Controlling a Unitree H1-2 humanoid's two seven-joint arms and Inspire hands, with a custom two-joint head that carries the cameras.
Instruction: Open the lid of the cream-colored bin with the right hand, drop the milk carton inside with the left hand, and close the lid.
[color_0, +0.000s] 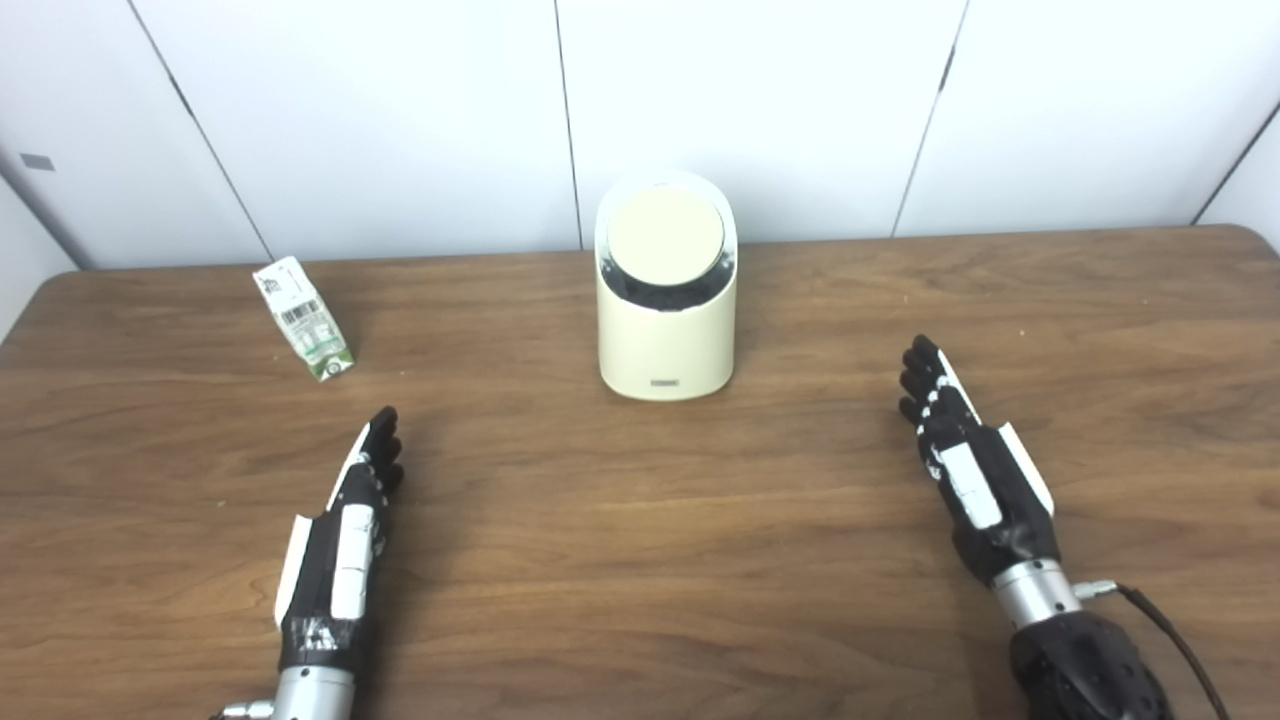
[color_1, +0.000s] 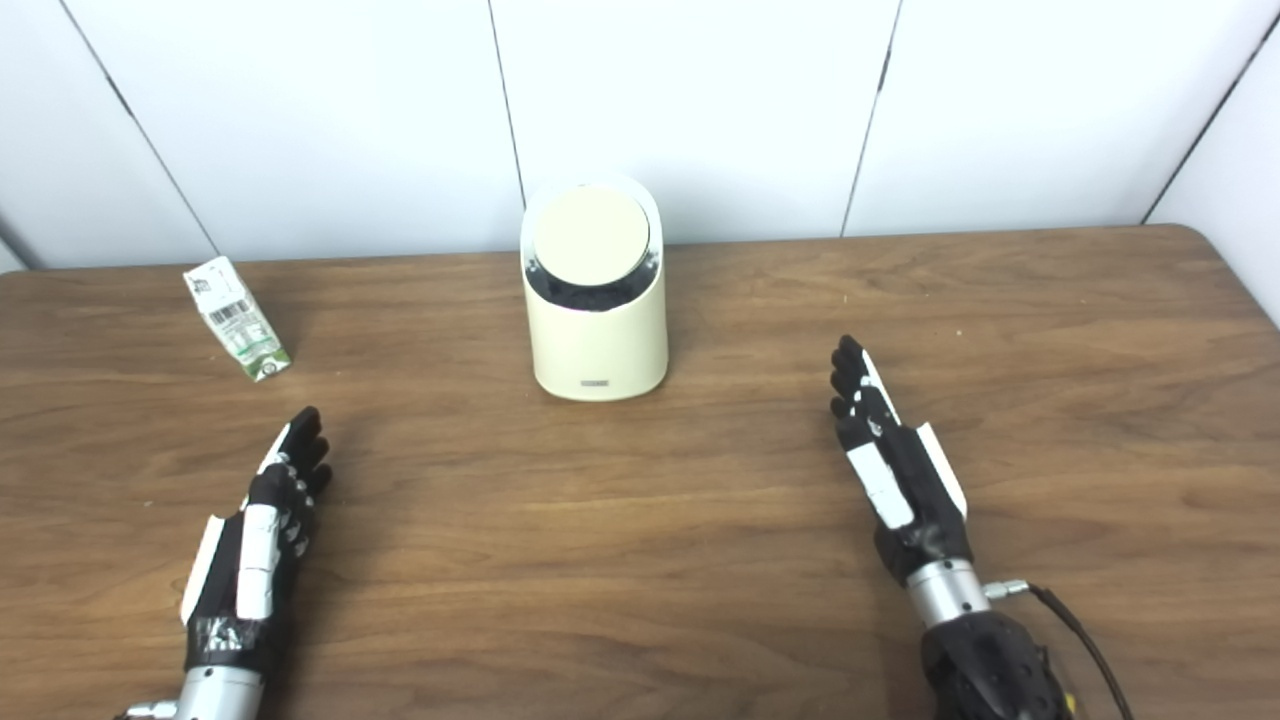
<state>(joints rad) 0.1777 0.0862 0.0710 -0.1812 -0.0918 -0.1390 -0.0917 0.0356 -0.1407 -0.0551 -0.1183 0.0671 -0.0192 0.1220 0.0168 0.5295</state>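
I'm seeing one cream-colored bin (color_0: 667, 300) w/ its round lid (color_0: 665, 237) down, standing mid-table (color_0: 640, 560) near the back edge. One milk carton (color_0: 304, 318) is lying tilted, well left of the bin. I'm holding two hands out flat, nothing in either: left hand (color_0: 345, 540) is hovering front-left of the bin, fingers straight & side by side; right hand (color_0: 975, 470) front-right, same. Carton print is too small to read. Both forearms are getting cut off at the bottom edge.
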